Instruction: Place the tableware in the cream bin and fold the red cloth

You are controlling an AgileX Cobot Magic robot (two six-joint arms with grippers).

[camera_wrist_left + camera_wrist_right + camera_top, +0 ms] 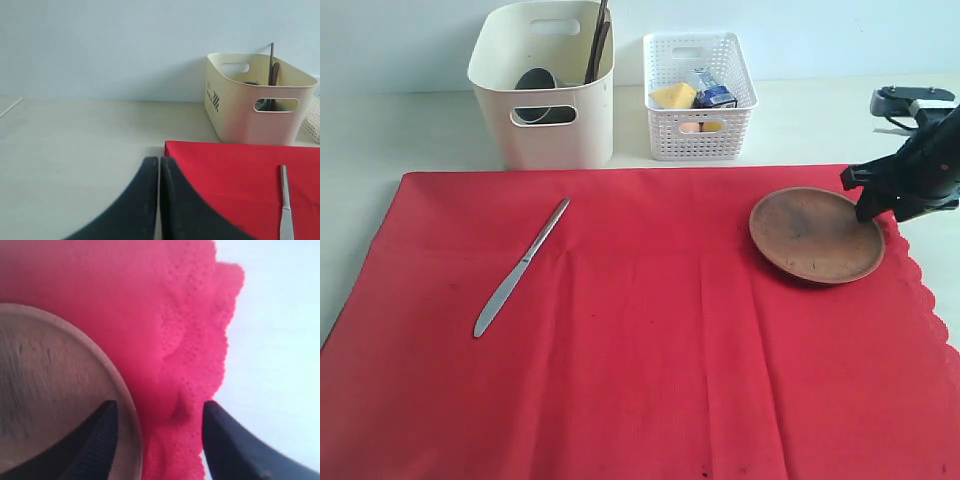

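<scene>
Claw of right arm, open and empty, straddles round brown plate rim; close without pinching red cloth.

We see bright, even, diffuse light in the exterior view. Shadows are soft: a thin one under the plate's near rim and a faint one beside the knife, which has a dull sheen. The cloth looks heavily saturated. The right wrist view is blurred throughout, its tabletop washed pale blue-white. In the left wrist view the bin is sharp and the left tool is a dark blur.
</scene>
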